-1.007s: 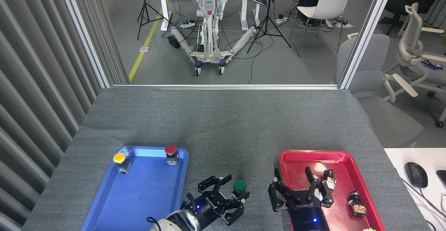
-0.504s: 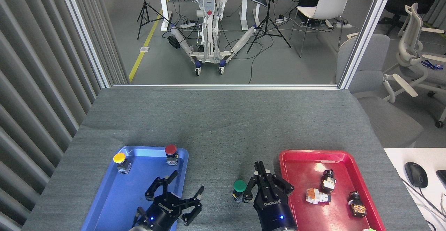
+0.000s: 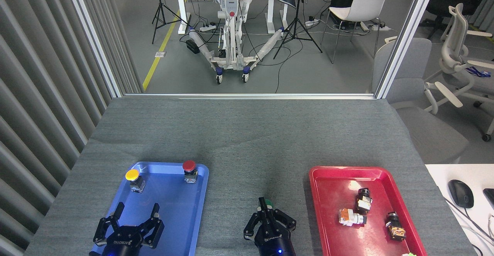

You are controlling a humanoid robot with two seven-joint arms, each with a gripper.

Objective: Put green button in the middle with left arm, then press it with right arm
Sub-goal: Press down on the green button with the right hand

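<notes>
**Desk:** Where is the green button?

**Robot:** On the bare grey tabletop, in the strip between the blue tray and the red tray, near the table's front edge. Only a sliver of its green cap shows. My right gripper sits directly over it and hides the rest.

**Desk:** And that pincer's state?

**Robot:** Its two fingers are drawn together into a single point, clenched, with the tip at the cap. I cannot tell from this angle whether the tip is touching the cap or just above it. It grips nothing.

**Desk:** The other arm?

**Robot:** My left gripper is over the near end of the blue tray, well apart from the green button. Its fingers stand spread wide, released, with nothing between them.

**Desk:** What else is in shot?

**Robot:** A yellow-capped button stands upright in the far left corner of the blue tray, and a red-capped button in its far right corner. The red tray holds three small switch parts lying loose: a white and orange one, a black one just beyond it, and a black and brass one nearer the right rim. A black computer mouse lies on the white desk to the right.
</notes>
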